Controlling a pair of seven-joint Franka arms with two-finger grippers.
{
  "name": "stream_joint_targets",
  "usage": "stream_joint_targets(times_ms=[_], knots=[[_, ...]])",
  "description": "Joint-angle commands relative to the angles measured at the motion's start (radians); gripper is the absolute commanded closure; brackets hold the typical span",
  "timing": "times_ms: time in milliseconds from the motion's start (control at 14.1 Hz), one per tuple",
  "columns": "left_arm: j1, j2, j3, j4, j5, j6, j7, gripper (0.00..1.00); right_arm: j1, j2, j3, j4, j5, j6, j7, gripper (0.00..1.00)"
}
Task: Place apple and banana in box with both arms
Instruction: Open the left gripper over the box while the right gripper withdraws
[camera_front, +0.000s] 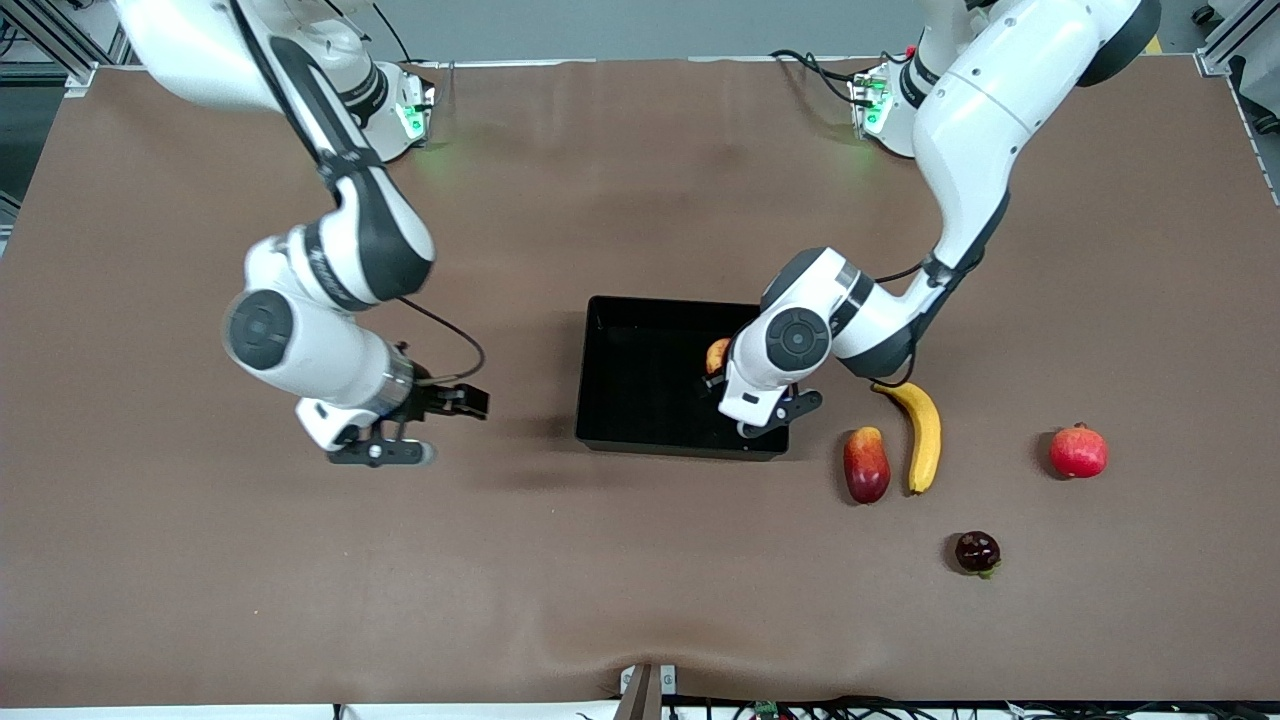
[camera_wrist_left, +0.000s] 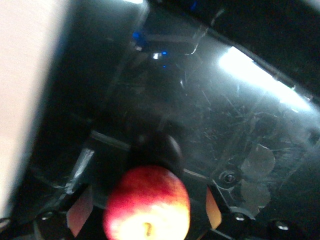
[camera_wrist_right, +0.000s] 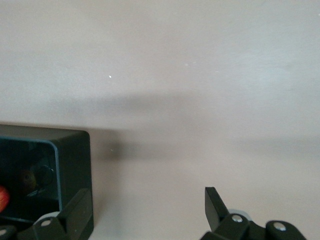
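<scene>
Apple (half hidden) sits under open left gripper in box.

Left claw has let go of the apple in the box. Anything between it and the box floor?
Nothing visible. The left claw is open over the apple above the bare black floor of the box; no other fruit lies inside. The banana lies on the table beside the box. The right claw waits open over the table.
</scene>
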Motion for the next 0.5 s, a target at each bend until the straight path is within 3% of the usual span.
stream_joint_targets(times_ms=[0,142,425], knots=[[0.003,-0.168,0.021,0.054,0.022,-0.223,-0.006,0.00,-0.065,-0.116,0.013,-0.053,-0.014,-0.073,-0.052,0.00],[0.017,-0.240,0.054,0.098,0.021,-0.293,0.059,0.00,-0.105,-0.175,-0.019,-0.053,-0.014,-0.147,-0.130,0.00],[0.187,-0.308,0.052,0.066,0.016,-0.339,0.332,0.00,-0.111,-0.270,-0.173,-0.050,-0.015,-0.256,-0.360,0.00]])
